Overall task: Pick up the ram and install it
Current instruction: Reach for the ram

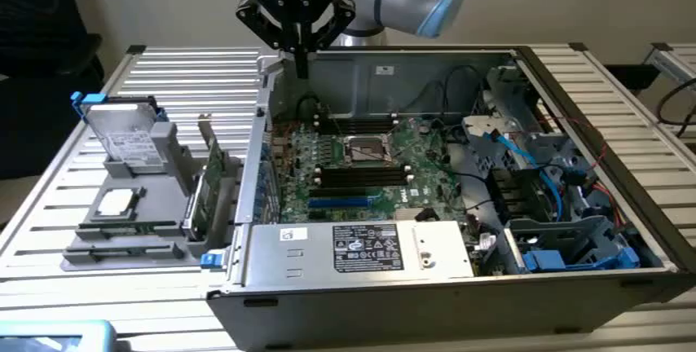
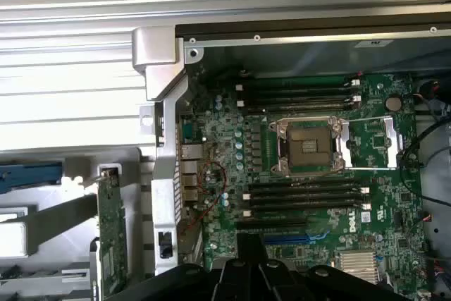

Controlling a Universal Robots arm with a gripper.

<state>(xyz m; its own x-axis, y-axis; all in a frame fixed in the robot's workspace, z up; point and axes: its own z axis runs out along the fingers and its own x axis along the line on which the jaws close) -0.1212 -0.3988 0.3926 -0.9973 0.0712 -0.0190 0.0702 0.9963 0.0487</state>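
Green, slim ram (image 1: 129, 226) sits in the grey holder (image 1: 165, 150); the gripper (image 1: 301, 71) hangs pressed together, empty.

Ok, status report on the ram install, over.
Hand shut, empty, above computer case corner. Ram not gripped, spot unclear; memory slots bare. Nothing blocking.

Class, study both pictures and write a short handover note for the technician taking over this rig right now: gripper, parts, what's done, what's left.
Gripper: shut, holding nothing, hanging over the far corner of the open computer case, on the exterior view's left.
Ram: not held. Green boards stand in the grey holder outside the case; I cannot tell which one is the ram.
Motherboard: the memory slots look empty.
Done: nothing visible.
Left: pick-up and installation.
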